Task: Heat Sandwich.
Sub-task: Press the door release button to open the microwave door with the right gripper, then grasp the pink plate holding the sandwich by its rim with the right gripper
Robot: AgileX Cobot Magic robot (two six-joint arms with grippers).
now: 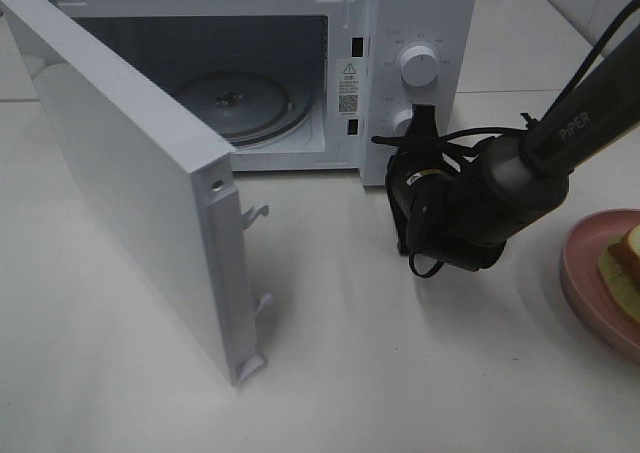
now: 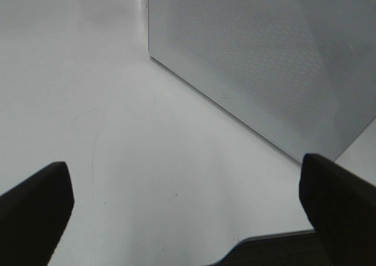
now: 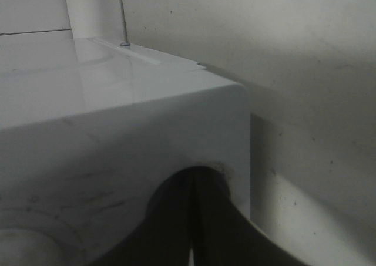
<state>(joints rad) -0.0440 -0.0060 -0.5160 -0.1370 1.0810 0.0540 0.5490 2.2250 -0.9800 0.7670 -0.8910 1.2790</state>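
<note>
1 sandwich [image 1: 622, 273], pale yellow with brown crust, on a pink plate [image 1: 582, 273]

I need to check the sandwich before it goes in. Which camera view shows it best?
The exterior high view: the sandwich lies on the pink plate at the right edge, partly cut off by the frame. Neither wrist view shows it; both look at the microwave.
</note>
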